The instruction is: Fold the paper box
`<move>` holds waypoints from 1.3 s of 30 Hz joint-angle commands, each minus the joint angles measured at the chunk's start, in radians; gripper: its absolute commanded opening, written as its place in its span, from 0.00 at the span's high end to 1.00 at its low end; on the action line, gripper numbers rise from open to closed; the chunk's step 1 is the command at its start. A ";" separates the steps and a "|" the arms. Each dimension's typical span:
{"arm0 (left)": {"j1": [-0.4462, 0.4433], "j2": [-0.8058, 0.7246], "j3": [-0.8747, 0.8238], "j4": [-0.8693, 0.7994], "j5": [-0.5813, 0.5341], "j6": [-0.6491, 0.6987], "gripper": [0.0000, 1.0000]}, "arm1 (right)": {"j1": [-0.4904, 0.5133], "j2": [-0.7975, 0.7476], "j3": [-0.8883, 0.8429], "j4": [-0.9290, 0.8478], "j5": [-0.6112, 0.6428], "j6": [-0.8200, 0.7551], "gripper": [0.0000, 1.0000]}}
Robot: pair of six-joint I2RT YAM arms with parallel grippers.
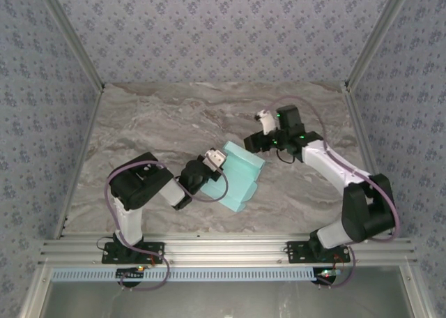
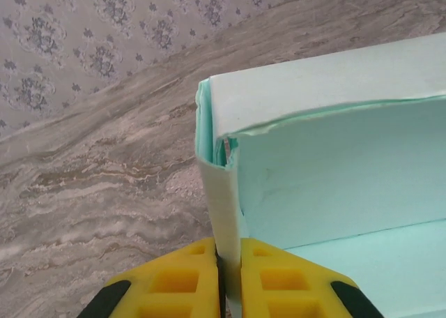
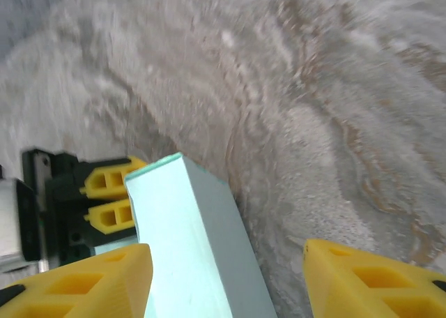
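Top view first: the mint box (image 1: 240, 175) sits about mid-table, a bit toward the near edge, on a grey-brown marble-look table (image 1: 153, 123). It's thin matte card, a boxy shape with a stepped outline on its near side. The left gripper (image 1: 217, 159) is at its left edge and the right gripper (image 1: 256, 142) is just off its far right corner. Floral blue-grey wallpaper (image 1: 209, 32) covers the walls all round. In the left wrist view, the yellow blocky fingers (image 2: 174, 283) with recessed pockets are pinched tight on one thin upright card wall, so the left gripper is clenched on the box. You can see the card layers at the corner, slightly ragged where the top flap meets the side, and the inside is smooth and pale. In the right wrist view, which is a bit blurry, the right gripper (image 3: 228, 247) has its jaws spread wide with a sharp-edged corner of the box poking up between them. One finger is right against the card and the other is well clear, so it's not gripping anything.
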State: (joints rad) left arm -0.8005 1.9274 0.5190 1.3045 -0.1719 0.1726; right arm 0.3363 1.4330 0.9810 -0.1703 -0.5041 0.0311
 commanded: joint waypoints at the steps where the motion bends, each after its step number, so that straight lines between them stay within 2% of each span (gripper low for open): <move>1: 0.028 0.010 0.004 -0.024 0.034 -0.037 0.88 | -0.036 -0.027 -0.032 0.023 -0.071 0.079 0.40; 6: 0.075 -0.001 0.008 -0.070 0.090 -0.134 0.88 | -0.048 -0.042 -0.080 -0.012 -0.030 0.033 0.39; 12: 0.108 -0.095 0.072 -0.313 0.154 -0.170 0.92 | -0.051 -0.094 -0.189 0.086 -0.040 0.011 0.37; 18: 0.182 -0.163 0.125 -0.504 0.276 -0.262 0.92 | -0.020 -0.105 -0.238 0.138 -0.046 0.022 0.37; 21: 0.213 -0.181 0.173 -0.635 0.334 -0.281 0.92 | -0.009 -0.115 -0.289 0.203 -0.071 0.020 0.37; 26: 0.247 -0.164 0.222 -0.752 0.427 -0.299 0.89 | 0.034 -0.087 -0.291 0.211 -0.059 -0.018 0.36; 33: 0.280 -0.121 0.275 -0.804 0.548 -0.344 0.92 | 0.069 -0.003 -0.302 0.323 0.047 0.029 0.36; 39: 0.284 -0.102 0.301 -0.830 0.579 -0.352 0.92 | 0.073 0.047 -0.320 0.439 0.015 0.026 0.39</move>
State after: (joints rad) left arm -0.5102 1.7916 0.7971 0.5449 0.3195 -0.1524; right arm 0.3988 1.4609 0.6682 0.1764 -0.4706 0.0566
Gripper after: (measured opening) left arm 0.086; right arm 0.614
